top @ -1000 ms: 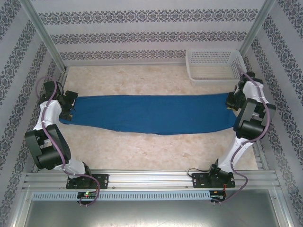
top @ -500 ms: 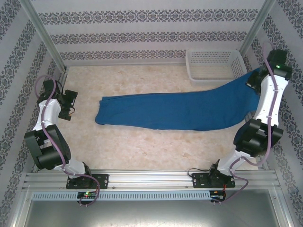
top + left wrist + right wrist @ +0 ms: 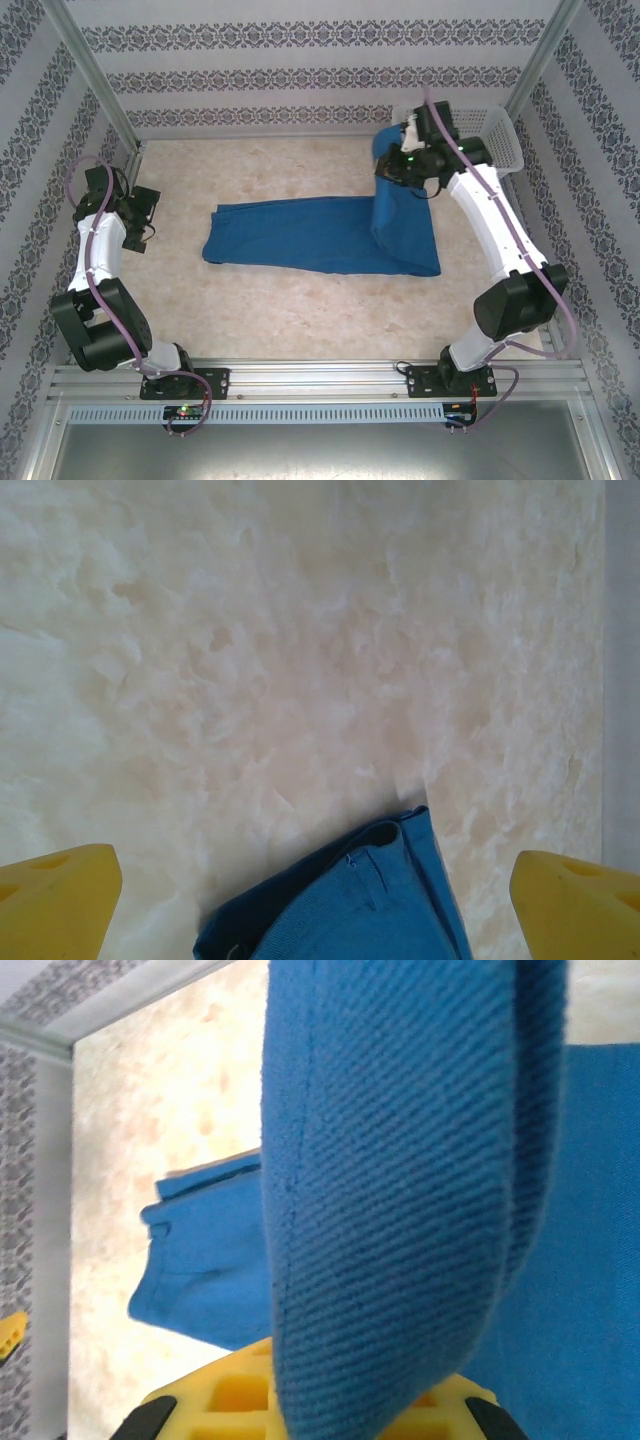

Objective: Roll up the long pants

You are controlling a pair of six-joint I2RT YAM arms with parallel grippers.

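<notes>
R gripper [image 3: 398, 168], upper right, pinching pants [image 3: 300, 235] leg end; L gripper [image 3: 150, 215] agape at left. Cloth looks soft, light, floppy: grab by hem.

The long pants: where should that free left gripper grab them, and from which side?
Probably the left end of the long pants, coming from the left: it lies flat on the table, its edge facing the open left gripper. The right gripper holds the other end lifted.
</notes>
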